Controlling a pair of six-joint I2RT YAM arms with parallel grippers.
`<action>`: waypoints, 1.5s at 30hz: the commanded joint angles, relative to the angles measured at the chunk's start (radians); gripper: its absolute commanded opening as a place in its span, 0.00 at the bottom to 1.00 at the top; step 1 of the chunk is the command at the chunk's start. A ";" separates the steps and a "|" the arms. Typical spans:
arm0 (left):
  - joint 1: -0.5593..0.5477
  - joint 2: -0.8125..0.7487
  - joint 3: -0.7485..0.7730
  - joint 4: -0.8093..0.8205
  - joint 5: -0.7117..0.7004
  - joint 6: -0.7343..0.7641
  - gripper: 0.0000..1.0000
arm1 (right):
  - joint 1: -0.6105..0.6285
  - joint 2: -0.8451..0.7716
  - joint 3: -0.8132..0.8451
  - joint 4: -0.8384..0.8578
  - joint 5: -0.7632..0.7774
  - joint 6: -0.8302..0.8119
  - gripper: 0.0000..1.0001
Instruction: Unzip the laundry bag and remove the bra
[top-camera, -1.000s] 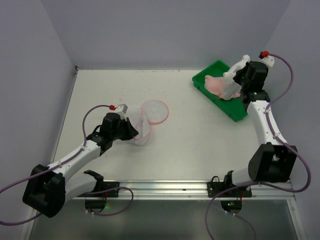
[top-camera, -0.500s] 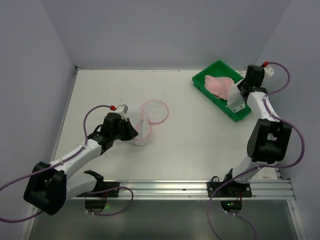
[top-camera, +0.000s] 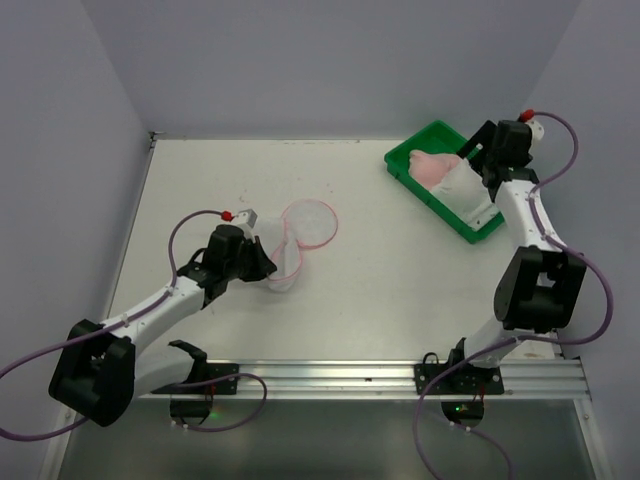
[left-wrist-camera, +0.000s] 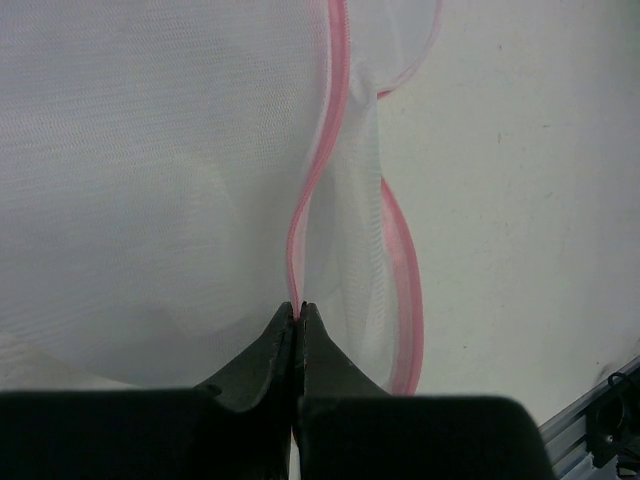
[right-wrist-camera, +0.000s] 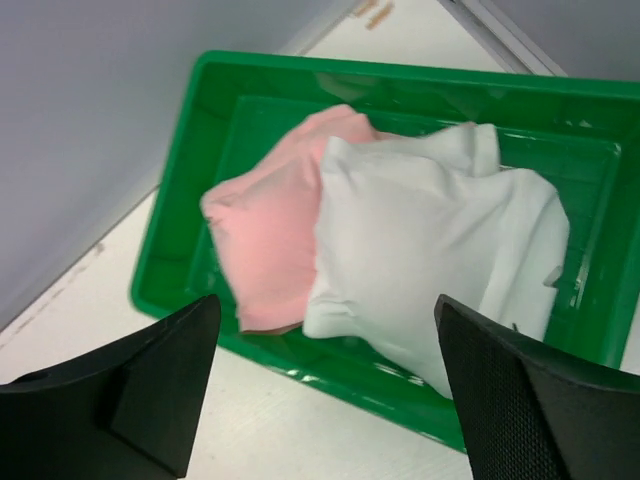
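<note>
Left tool (left-wrist-camera: 298, 308) is pinching laundry bag (left-wrist-camera: 150, 180) rim at its tips, likely anchoring it; right tool (right-wrist-camera: 325, 302) is hanging spread above bra (right-wrist-camera: 430, 250) in green tray (right-wrist-camera: 180, 250).

Green tray (right-wrist-camera: 260, 90) askew at far right corner of table (top-camera: 400, 290). Pink cloth (right-wrist-camera: 270, 230) crumpled inside tray. Metal rail (top-camera: 330, 372) along near table edge.
</note>
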 joint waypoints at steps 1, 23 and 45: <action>0.009 -0.001 0.044 -0.006 0.004 0.019 0.00 | 0.069 -0.130 -0.007 0.026 -0.071 -0.045 0.91; 0.007 -0.206 0.000 -0.145 0.060 -0.027 0.00 | 0.623 0.179 -0.080 0.052 -0.305 -0.075 0.91; 0.009 -0.337 -0.022 -0.254 0.044 -0.053 0.00 | 0.716 0.302 -0.093 -0.075 -0.297 -0.210 0.63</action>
